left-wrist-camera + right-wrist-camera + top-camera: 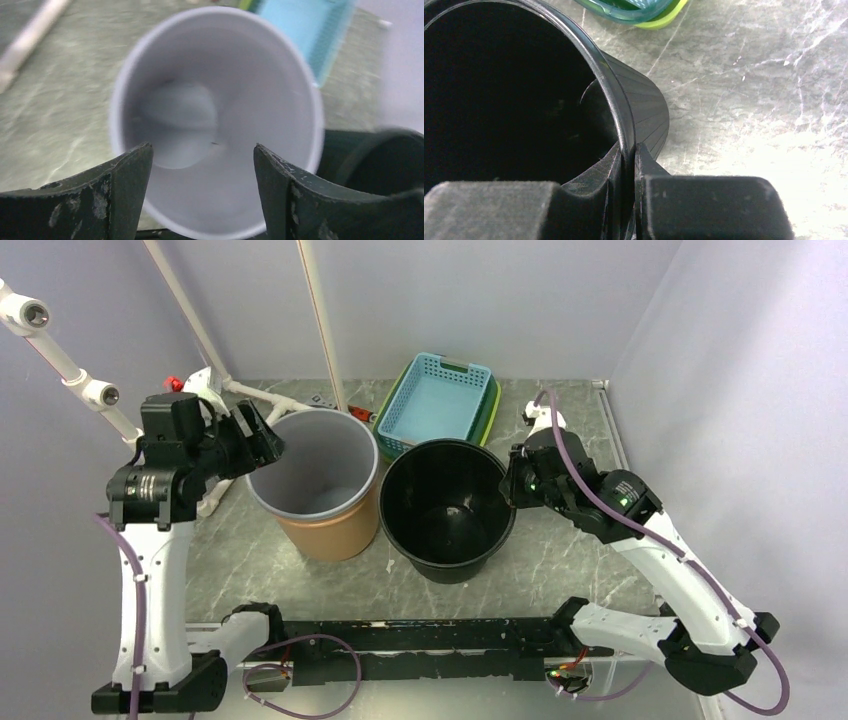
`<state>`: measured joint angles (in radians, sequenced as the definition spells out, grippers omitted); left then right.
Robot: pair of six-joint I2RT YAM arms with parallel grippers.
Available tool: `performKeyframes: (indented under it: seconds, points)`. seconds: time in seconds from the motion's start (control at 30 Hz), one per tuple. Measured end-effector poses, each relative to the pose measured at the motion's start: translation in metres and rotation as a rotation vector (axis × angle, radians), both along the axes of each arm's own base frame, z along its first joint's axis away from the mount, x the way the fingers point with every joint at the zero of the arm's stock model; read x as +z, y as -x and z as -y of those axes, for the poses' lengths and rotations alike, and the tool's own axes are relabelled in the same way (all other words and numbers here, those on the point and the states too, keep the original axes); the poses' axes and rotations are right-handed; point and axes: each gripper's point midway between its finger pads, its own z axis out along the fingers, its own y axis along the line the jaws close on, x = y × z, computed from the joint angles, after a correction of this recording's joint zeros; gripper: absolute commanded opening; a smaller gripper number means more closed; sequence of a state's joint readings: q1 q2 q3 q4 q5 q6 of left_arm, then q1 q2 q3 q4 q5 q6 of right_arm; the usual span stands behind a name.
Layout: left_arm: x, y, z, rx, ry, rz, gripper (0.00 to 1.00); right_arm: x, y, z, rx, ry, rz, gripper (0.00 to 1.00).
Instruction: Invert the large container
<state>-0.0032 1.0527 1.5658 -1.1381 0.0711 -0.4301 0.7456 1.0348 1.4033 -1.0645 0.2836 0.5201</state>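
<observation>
Robot test cell in a lab

Two white-and-black arms, the left arm [150, 570] and the right arm [660, 550], are bolted to a black rail [430, 648] along the near edge of a marble-patterned desk [560, 570]. Purple cables [560, 440] trail along the arms. Plain pale walls [500, 300] box the desk in on three sides, and a white pipe frame [60, 360] stands at far left. Plain plastic wares sit on the desk: a black tub [447, 502], a tan tub [315, 480] and stacked baskets [440, 400].

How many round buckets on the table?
2. The tan bucket stands left of centre, with the open left tool at its left rim. The black bucket stands just to its right, its rim pinched by the right tool. Both upright. None seem hidden.
</observation>
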Motion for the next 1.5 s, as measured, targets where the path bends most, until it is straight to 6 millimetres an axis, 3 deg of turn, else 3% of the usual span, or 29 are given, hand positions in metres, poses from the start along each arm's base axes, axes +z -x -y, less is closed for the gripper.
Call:
performKeyframes:
  seconds: [0.23,0.4,0.63,0.87,1.17,1.23,1.3,1.4,1.5]
  points:
    - [0.056,0.021,0.073,-0.377,0.24,0.177,0.82,-0.026,-0.001,0.005,-0.045,0.008,-0.053,0.0]
    - [0.068,0.043,0.119,-0.609,0.325,0.191,0.79,-0.039,0.001,0.017,-0.124,-0.043,-0.081,0.0]
    - [0.033,0.075,0.185,-0.838,0.315,0.03,0.77,-0.042,0.006,0.027,-0.185,-0.086,-0.087,0.0]
    - [-0.008,0.091,0.23,-0.856,0.198,-0.082,0.74,-0.042,0.011,0.034,-0.204,-0.097,-0.076,0.04]
    - [-0.064,0.082,0.253,-0.739,0.084,-0.175,0.59,-0.043,0.016,0.041,-0.206,-0.073,-0.082,0.06]
    - [-0.074,0.08,0.255,-0.722,0.067,-0.186,0.48,-0.044,0.016,0.041,-0.206,-0.074,-0.084,0.17]
    - [-0.081,0.078,0.254,-0.697,0.06,-0.197,0.4,-0.043,0.017,0.04,-0.203,-0.081,-0.085,0.2]
    - [-0.081,0.073,0.253,-0.656,0.066,-0.185,0.33,-0.04,0.018,0.036,-0.194,-0.108,-0.085,0.27]
    - [-0.081,0.068,0.251,-0.613,0.083,-0.165,0.26,-0.037,0.02,0.032,-0.174,-0.133,-0.086,0.41]
